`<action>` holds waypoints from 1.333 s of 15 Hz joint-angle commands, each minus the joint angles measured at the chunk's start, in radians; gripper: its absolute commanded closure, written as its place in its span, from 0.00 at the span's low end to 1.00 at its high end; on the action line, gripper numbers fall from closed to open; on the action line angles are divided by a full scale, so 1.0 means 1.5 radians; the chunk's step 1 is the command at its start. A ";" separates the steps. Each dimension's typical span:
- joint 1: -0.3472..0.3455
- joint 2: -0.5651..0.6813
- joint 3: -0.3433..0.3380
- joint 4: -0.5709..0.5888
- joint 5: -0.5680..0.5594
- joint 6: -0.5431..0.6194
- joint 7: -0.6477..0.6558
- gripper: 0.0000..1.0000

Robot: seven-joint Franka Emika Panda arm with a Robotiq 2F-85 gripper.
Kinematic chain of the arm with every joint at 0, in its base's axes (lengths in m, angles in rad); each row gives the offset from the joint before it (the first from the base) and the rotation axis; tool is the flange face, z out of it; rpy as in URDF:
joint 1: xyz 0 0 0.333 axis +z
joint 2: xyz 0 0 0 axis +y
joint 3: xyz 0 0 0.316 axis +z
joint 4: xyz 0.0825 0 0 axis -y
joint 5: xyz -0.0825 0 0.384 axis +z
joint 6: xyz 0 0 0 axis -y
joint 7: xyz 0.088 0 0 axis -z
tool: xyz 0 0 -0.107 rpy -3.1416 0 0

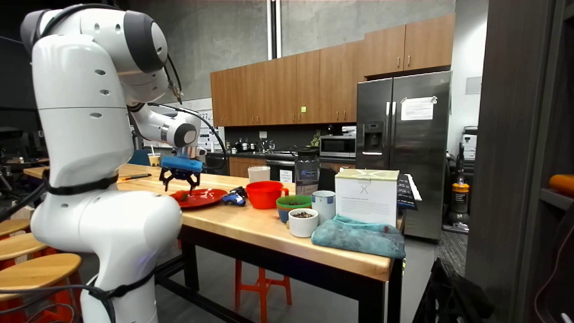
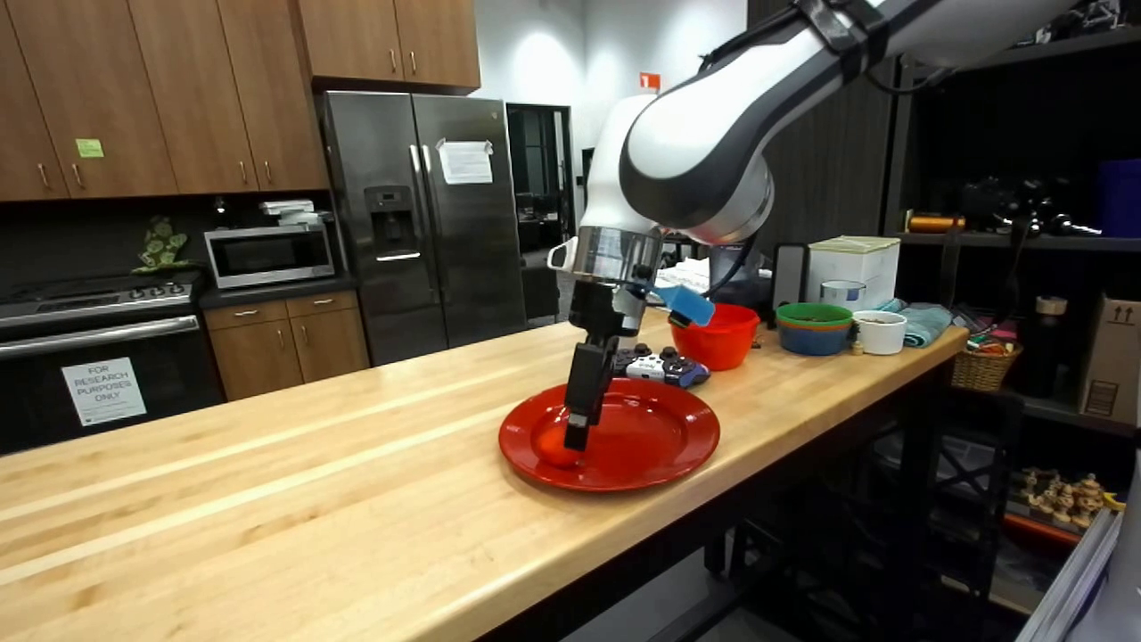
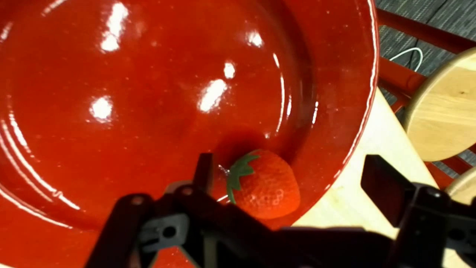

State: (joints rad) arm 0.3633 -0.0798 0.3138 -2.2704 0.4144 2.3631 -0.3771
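Observation:
A red strawberry with a green leafy top (image 3: 269,188) lies on its side on a glossy red plate (image 3: 167,93), close to the rim. The strawberry also shows in both exterior views (image 1: 181,195) (image 2: 554,446), and so does the plate (image 1: 210,198) (image 2: 664,441). My gripper (image 3: 288,169) is open and empty, pointing down over the plate's edge. In the wrist view the strawberry sits between the fingers, nearer the left one, with a gap to each. The right finger appears over the wooden table beyond the rim. In both exterior views the gripper (image 1: 180,186) (image 2: 579,435) is low over the strawberry.
Game controllers (image 2: 661,366) lie right beside the plate. Beyond them stand a red handled bowl (image 1: 264,195), stacked green and blue bowls (image 1: 292,204), a white ramekin (image 1: 303,225), a dark bottle (image 1: 307,175), a white box (image 1: 367,197) and a teal cloth (image 1: 358,237).

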 commanded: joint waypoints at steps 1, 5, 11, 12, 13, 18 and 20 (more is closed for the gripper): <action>0.011 0.009 0.005 -0.003 0.057 0.046 -0.036 0.00; 0.015 0.019 0.014 -0.003 0.071 0.075 -0.046 0.00; 0.007 0.029 0.015 -0.011 0.034 0.111 -0.026 0.00; 0.006 0.031 0.015 -0.014 0.024 0.116 -0.021 0.00; 0.005 0.033 0.014 -0.016 0.014 0.119 -0.019 0.00; -0.002 0.040 0.014 -0.022 -0.024 0.124 -0.008 0.00; -0.003 0.042 0.015 -0.020 -0.031 0.124 -0.005 0.00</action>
State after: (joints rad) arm 0.3652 -0.0148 0.3335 -2.2961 0.3943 2.5361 -0.4034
